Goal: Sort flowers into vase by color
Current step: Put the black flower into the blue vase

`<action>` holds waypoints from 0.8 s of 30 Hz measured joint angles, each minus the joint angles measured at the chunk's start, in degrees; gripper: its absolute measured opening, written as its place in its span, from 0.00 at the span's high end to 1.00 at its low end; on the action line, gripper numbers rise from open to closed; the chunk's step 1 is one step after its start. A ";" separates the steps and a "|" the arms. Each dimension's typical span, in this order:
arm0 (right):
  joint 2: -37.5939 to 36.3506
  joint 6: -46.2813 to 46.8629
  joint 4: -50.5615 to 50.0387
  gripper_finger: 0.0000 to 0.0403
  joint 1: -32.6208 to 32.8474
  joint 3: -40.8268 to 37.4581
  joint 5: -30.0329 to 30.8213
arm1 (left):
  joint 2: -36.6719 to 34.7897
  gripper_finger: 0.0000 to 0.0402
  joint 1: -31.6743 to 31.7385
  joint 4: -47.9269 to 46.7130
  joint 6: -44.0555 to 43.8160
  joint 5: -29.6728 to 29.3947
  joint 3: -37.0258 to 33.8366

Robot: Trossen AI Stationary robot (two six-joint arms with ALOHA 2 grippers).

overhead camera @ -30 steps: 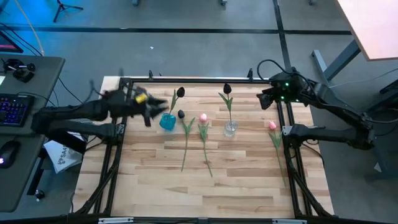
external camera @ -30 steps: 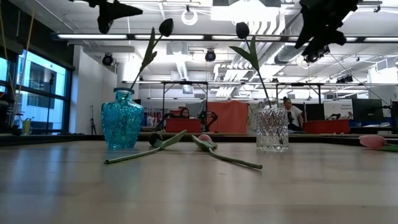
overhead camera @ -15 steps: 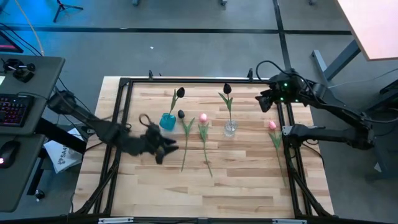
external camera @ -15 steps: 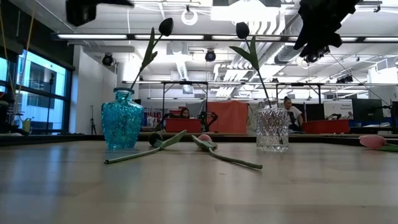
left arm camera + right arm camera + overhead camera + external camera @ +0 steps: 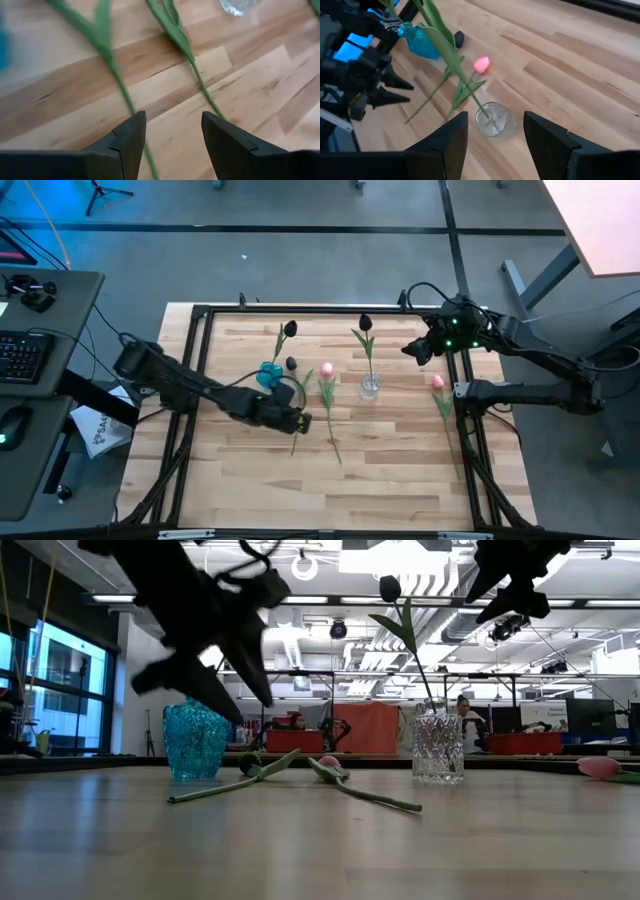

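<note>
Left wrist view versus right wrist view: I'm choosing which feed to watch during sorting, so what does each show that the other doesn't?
Only the left wrist view shows the open left gripper close over two green stems lying on the table. Only the right wrist view shows most of the blue vase, a pink flower head, the open right gripper and the left arm farther off. Both show the clear vase.

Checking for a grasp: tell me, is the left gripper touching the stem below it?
Apart. In the left wrist view the open left gripper is still above the stem lying on the table.
</note>
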 joint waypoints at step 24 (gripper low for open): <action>0.02 -10.91 -0.02 0.54 3.36 0.00 8.78 | 8.93 0.55 6.62 1.42 -4.42 -3.16 0.08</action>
